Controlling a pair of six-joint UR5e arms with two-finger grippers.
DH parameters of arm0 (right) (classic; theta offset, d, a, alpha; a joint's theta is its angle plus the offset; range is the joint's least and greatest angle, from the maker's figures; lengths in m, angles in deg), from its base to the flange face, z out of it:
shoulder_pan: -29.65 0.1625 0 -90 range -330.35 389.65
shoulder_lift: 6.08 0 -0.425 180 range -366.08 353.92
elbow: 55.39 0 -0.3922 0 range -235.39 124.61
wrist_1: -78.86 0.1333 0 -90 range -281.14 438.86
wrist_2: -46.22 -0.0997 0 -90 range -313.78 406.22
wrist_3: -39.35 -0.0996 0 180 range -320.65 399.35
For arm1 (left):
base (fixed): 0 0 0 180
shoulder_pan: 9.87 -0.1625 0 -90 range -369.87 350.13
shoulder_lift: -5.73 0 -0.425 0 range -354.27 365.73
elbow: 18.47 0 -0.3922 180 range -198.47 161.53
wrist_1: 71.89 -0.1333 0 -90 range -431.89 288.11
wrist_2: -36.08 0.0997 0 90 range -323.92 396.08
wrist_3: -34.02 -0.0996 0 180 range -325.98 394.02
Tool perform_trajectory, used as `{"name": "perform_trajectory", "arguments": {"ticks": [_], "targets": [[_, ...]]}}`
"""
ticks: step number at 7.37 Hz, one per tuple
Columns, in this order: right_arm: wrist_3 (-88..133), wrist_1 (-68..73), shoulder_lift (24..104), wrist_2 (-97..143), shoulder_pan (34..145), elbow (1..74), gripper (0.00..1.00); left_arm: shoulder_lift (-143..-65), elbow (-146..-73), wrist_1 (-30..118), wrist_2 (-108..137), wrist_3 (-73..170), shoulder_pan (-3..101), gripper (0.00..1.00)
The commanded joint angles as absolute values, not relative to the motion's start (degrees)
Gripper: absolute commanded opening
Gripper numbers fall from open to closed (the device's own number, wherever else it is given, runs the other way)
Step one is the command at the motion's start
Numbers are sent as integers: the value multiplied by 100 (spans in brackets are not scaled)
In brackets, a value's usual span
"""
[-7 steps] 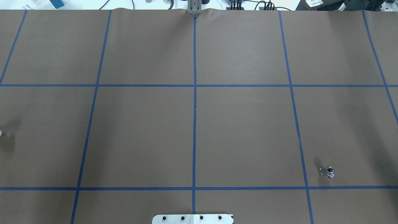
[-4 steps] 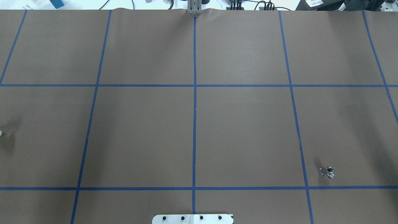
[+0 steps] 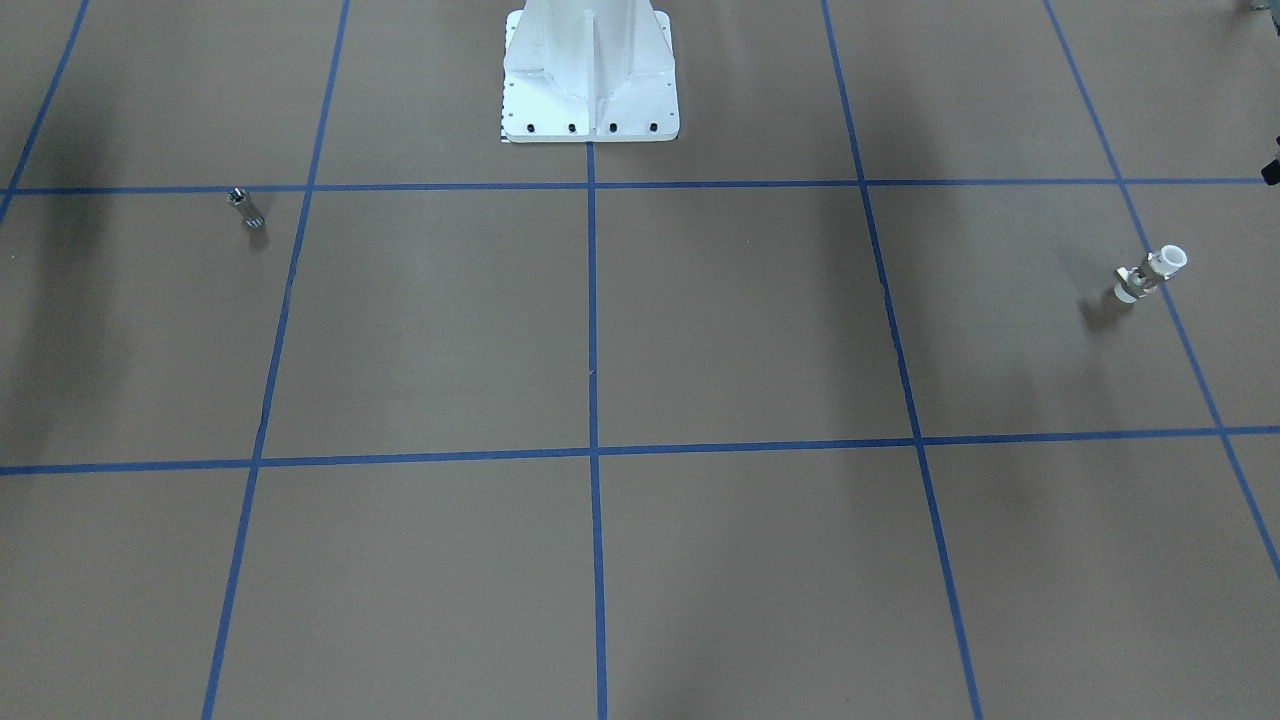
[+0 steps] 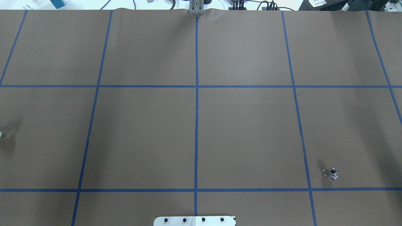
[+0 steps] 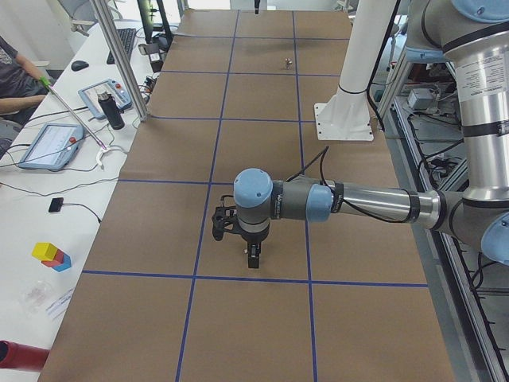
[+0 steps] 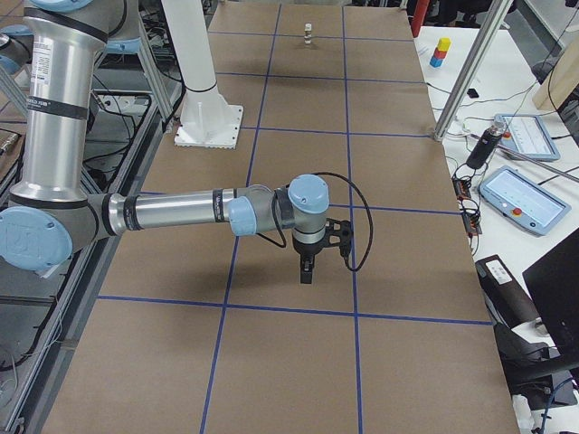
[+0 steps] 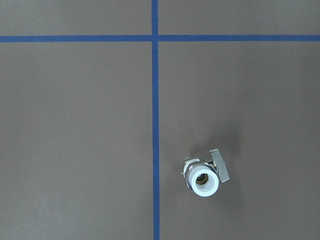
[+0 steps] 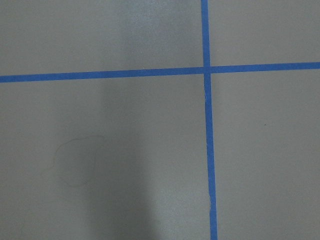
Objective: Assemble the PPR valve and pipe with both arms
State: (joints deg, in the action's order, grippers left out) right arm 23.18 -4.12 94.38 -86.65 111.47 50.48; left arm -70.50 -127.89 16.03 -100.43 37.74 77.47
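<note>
At five o'clock the valve (image 7: 205, 176) looks light, rigid, slick; best pinched around its white collar. How far the left gripper (image 5: 252, 259) or right gripper (image 6: 308, 271) is open, can't tell.

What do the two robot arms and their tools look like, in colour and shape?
Both the left arm and the right arm are silver-grey tubes with light blue joint caps. A black cable loops at each wrist. The left tool and the right tool are black and narrow.
</note>
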Motion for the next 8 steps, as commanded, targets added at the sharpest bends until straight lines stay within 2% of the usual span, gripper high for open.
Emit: {"name": "perform_trajectory", "arguments": {"ticks": [1,3,5,8], "targets": [[2300,-253,9482,-8693,11086,4982,100,-7047,-12815,1635,-10050,3771,7723,100],[2343,-209,9464,-8685,10849,4999,100,-7090,-12789,1714,-10041,4023,7627,100],[2300,-112,9455,-8693,10848,4999,100,-7073,-12676,2467,-9989,4858,7127,100],[2282,-112,9455,-8685,10778,4981,100,-7099,-12027,3215,-9971,4887,6775,99]]}}
